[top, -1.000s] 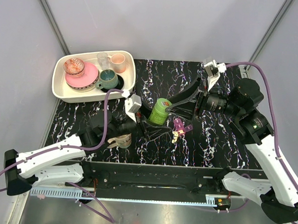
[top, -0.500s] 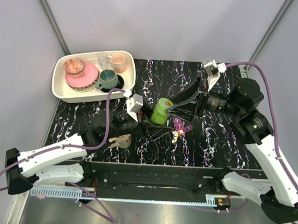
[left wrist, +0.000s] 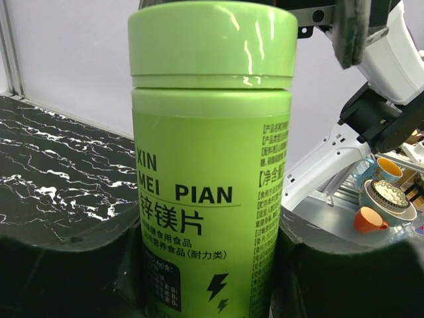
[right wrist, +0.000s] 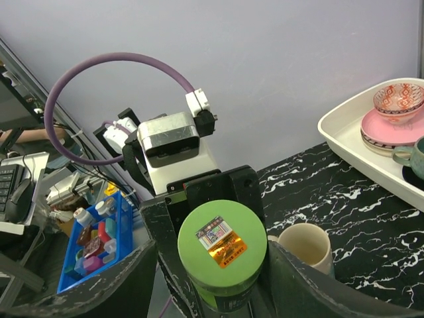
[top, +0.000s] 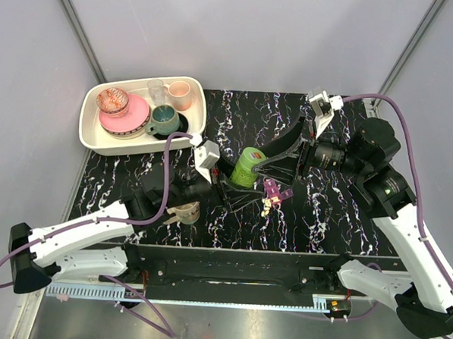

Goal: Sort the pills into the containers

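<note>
The lime-green bottle (top: pixel 246 167) is held tilted in the air above mid-table. My left gripper (top: pixel 227 186) is shut on its lower body; in the left wrist view the bottle (left wrist: pixel 212 165) fills the gap between my black fingers (left wrist: pixel 73 265). My right gripper (top: pixel 257 165) is at the bottle's cap (right wrist: pixel 222 242), open, with one finger on each side; the right finger looks to touch the cap edge and the left stands apart. The magenta-purple pill box (top: pixel 275 191) lies just right of the bottle. A few pale pills (top: pixel 265 206) lie by its near end.
A beige mug (top: pixel 183 211) lies near the left arm's wrist and shows in the right wrist view (right wrist: pixel 305 245). A white tray (top: pixel 85 128) with bowls, a plate and cups sits at the back left.
My left gripper and the green bottle have shifted slightly right and away. The right arm has barely moved.
</note>
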Tool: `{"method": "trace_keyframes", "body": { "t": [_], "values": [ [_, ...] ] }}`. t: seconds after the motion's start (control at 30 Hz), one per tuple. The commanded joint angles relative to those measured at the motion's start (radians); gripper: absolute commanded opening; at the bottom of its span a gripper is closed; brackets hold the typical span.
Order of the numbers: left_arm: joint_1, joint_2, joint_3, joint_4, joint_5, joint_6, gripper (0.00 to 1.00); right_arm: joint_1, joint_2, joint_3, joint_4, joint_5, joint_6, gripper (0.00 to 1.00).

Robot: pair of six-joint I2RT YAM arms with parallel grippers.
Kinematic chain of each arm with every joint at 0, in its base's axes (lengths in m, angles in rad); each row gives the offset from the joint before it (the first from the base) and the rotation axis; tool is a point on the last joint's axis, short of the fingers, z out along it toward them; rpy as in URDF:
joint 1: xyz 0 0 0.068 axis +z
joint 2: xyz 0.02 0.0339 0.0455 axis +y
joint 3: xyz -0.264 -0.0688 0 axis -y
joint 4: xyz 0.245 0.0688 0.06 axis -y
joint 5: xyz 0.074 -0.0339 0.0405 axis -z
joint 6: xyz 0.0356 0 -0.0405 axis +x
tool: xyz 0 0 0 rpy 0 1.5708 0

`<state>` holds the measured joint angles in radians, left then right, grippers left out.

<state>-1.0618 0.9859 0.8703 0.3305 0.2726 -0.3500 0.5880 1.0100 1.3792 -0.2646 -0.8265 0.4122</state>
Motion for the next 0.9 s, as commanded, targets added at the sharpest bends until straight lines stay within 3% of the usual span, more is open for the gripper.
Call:
{"method": "trace_keyframes", "body": {
  "t": [0.0,0.17,0.27,0.37,0.5,0.57,0.8,0.87],
  "values": [
    [0.002,0.008,0.068,0.062,0.0,-0.01,0.0,0.004,-0.001,0.001,-0.008,-0.014,-0.016,0.71],
    [0.002,0.014,0.072,0.064,0.004,-0.009,0.0,0.003,-0.001,0.0,-0.013,-0.006,-0.021,0.52],
    [0.002,0.016,0.073,0.056,0.001,-0.009,0.0,0.003,0.004,0.006,-0.027,0.003,-0.023,0.32],
    [0.002,0.014,0.084,0.021,-0.015,0.011,0.0,0.003,0.013,0.021,-0.05,0.029,-0.027,0.23],
    [0.002,0.026,0.151,-0.131,-0.192,0.083,0.0,0.004,0.048,0.092,-0.122,0.159,-0.042,0.17],
    [0.0,0.04,0.186,-0.185,-0.31,0.162,0.0,0.003,0.088,0.127,-0.156,0.294,-0.041,0.17],
    [0.002,0.151,0.279,-0.203,-0.642,0.376,0.0,0.003,0.219,0.3,-0.265,0.616,-0.003,0.17],
    [0.002,0.174,0.305,-0.194,-0.671,0.399,0.0,0.004,0.245,0.329,-0.274,0.644,0.003,0.24]
  ]
}}
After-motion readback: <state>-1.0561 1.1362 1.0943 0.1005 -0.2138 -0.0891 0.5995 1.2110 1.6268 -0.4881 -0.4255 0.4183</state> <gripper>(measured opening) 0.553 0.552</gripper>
